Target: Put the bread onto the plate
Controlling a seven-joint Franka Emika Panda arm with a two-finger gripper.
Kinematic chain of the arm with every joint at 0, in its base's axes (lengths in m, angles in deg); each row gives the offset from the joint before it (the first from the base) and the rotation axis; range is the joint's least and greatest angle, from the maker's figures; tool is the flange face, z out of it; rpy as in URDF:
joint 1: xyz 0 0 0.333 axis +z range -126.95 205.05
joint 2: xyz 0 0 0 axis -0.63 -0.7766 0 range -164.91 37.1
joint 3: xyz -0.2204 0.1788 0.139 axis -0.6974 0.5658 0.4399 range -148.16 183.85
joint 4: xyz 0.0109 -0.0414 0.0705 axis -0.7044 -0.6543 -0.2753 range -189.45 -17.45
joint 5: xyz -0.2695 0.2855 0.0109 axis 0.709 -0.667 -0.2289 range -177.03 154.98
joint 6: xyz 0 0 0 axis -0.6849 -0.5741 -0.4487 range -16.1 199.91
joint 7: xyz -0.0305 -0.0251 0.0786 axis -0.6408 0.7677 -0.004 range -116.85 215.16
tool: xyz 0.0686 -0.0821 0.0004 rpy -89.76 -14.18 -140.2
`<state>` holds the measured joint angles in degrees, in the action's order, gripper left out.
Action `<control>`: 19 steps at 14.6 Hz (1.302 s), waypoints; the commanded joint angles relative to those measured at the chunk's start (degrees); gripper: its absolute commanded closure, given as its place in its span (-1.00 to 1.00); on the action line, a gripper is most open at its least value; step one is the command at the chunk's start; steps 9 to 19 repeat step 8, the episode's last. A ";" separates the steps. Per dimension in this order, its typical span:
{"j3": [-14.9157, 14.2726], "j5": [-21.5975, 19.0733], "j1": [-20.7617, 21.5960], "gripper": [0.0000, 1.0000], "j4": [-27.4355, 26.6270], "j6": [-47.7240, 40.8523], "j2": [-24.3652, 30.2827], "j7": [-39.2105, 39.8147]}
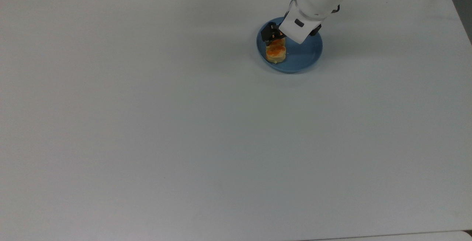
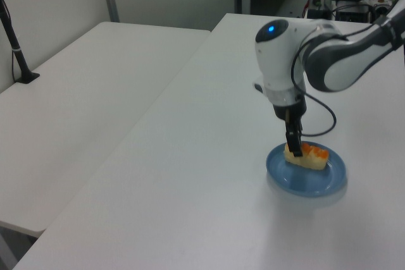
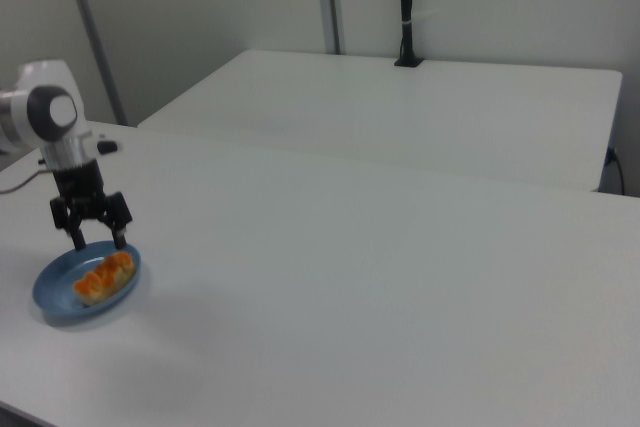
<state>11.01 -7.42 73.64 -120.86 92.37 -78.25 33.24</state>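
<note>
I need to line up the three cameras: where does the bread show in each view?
Top view: the bread lies upper centre-right, inside the plate's left part.
Left view: the bread lies lower right, on the plate.
Right view: the bread lies lower left, on the plate.
Shared landmark: the blue plate.

The white surface (image 1: 184, 123) carries one blue plate (image 1: 306, 54), near the far edge in the top view.

Wearing a smooth white shell over the rounded arm (image 2: 278, 74), with dark grey bands showing at the joints; glowing with a small blue light (image 2: 273, 28); trailing a thin black cable (image 2: 331, 120) at the wrist; ending in a black gripper (image 3: 98, 240) with two short fingers (image 3: 78, 238).
</note>
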 commanded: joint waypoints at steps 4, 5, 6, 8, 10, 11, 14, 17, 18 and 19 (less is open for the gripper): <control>6.75 1.75 -21.64 -1.00 6.77 -11.31 13.89 -0.17; 6.75 1.93 -26.11 -1.00 8.52 -11.31 14.68 0.70; 6.58 1.93 -28.76 -1.00 9.67 -12.01 14.69 3.06; 5.88 1.41 -32.47 -1.00 12.22 -16.04 14.43 12.10; 5.88 1.41 -32.47 -1.00 12.22 -16.04 14.43 12.10; 5.88 1.41 -32.47 -1.00 12.22 -16.04 14.43 12.10; 5.88 1.41 -32.47 -1.00 12.22 -16.04 14.43 12.10; 5.88 1.41 -32.47 -1.00 12.22 -16.04 14.43 12.10; 5.88 1.41 -32.47 -1.00 12.22 -16.04 14.43 12.10; 5.88 1.41 -32.47 -1.00 12.22 -16.04 14.43 12.10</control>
